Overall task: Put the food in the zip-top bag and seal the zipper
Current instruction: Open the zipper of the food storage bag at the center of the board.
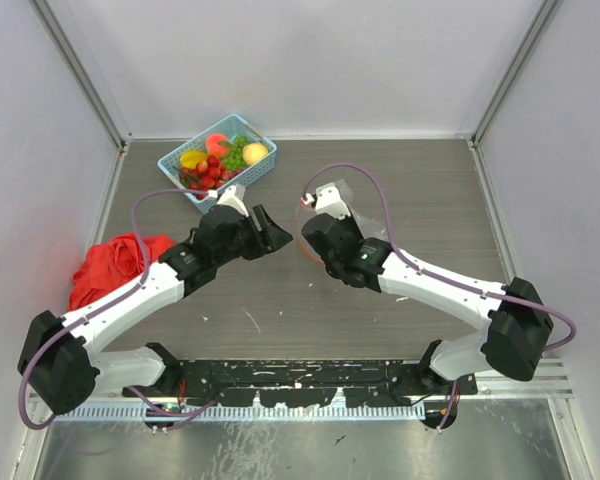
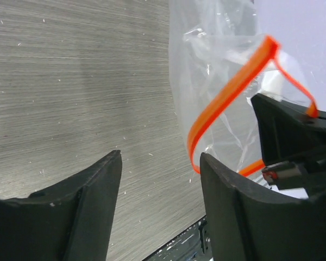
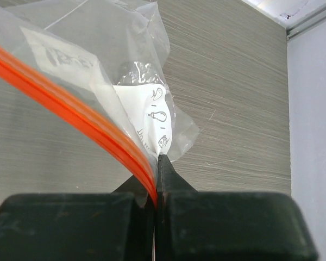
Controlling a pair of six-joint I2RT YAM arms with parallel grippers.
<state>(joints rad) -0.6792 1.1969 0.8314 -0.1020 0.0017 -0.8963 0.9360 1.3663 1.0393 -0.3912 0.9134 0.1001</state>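
The toy food (image 1: 218,160), strawberries, grapes, a lemon and a peach, lies in the light-blue basket (image 1: 176,157) at the back. The clear zip-top bag (image 3: 119,81) hangs above the table, its red-orange zipper (image 3: 81,117) pinched in my right gripper (image 3: 156,166), which is shut on it. In the left wrist view the bag (image 2: 217,81) hangs with its mouth open and the zipper (image 2: 228,95) looping. My left gripper (image 2: 160,160) is open and empty, just left of the bag's mouth, facing the right gripper (image 1: 307,235) in the top view.
A red cloth (image 1: 115,262) lies bunched at the left edge by the left arm. Grey walls close in the table at left, back and right. A black rail (image 1: 310,385) runs along the near edge.
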